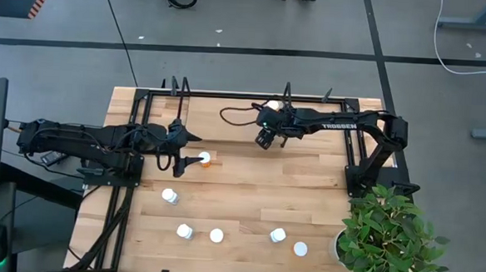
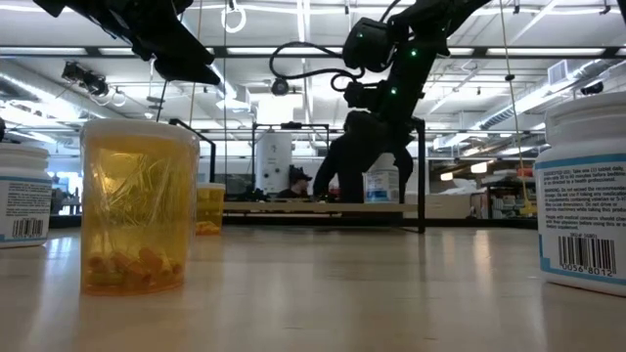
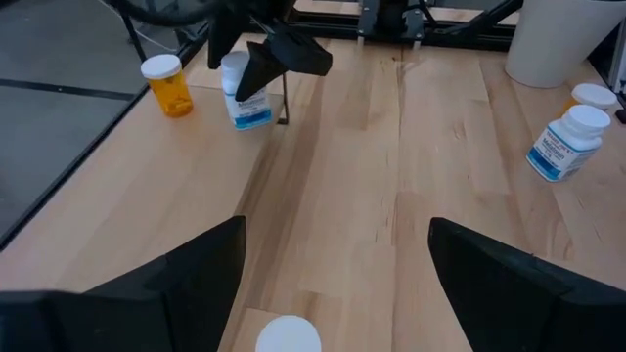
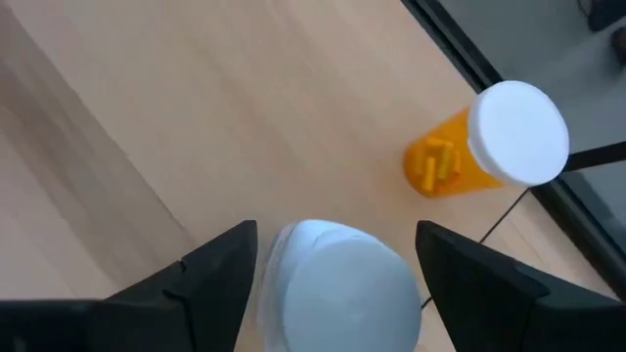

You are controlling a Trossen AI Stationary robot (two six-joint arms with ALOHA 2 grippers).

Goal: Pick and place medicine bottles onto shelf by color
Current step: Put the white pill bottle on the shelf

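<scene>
1. Wooden tabletop (image 1: 248, 195) carries upright, capped bottles; five stand near its front edge.
2. Shelf (image 1: 227, 123) lies along the far side.
3. Right gripper (image 4: 333, 259), over the shelf, has its jaws spread wide around a white bottle (image 4: 337, 284), axis vertical, cap up.
4. Orange bottle (image 4: 489, 147) stands just beside it.
5. Left gripper (image 3: 333, 264), jaws wide, hangs above another orange bottle (image 1: 205, 160), cap up.

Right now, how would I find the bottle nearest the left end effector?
Look at the slatted wooden table, then follow the left arm to its end effector. Just beyond its tips stands an orange bottle with a white cap; it stands alone mid-table, away from the bottles along the near edge.
</scene>
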